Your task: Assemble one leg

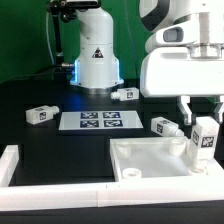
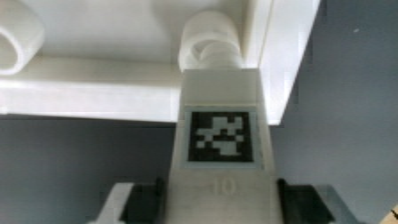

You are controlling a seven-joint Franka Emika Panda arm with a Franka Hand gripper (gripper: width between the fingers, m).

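My gripper (image 1: 201, 128) is shut on a white leg (image 1: 203, 139) with a black-and-white tag and holds it upright over the right side of the white square tabletop (image 1: 150, 160). In the wrist view the leg (image 2: 222, 120) runs from between my fingers (image 2: 143, 200) down toward a corner of the tabletop (image 2: 107, 90), its tip next to a rounded corner boss (image 2: 214, 45). Other identical legs lie on the black table: one at the exterior view's left (image 1: 41, 114), one at the back (image 1: 125, 94), one beside the tabletop (image 1: 165, 126).
The marker board (image 1: 99, 121) lies in the middle of the table. A white robot base (image 1: 97, 55) stands at the back. A white rail (image 1: 60, 198) runs along the front edge and the left.
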